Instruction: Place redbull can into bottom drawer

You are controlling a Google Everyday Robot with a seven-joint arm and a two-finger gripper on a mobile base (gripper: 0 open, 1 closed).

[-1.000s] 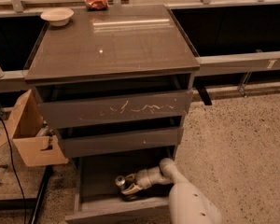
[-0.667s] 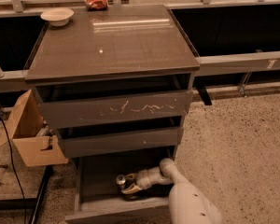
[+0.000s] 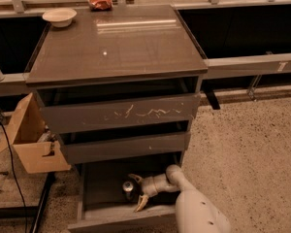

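Note:
The redbull can (image 3: 128,189) stands upright in the open bottom drawer (image 3: 102,211), its silver top showing. My gripper (image 3: 137,192) reaches into the drawer from the right. Its fingers are spread wide, one fingertip (image 3: 134,178) behind the can and the other toward the drawer front. The can sits at the mouth of the open fingers, just left of them. I cannot tell whether a finger still touches it.
Above are the middle drawer (image 3: 126,148) and the scratched top drawer front (image 3: 121,114). A white bowl (image 3: 59,17) and a red-orange wrapper (image 3: 100,2) lie on the cabinet top. A cardboard box (image 3: 31,140) stands at the left. Speckled floor lies to the right.

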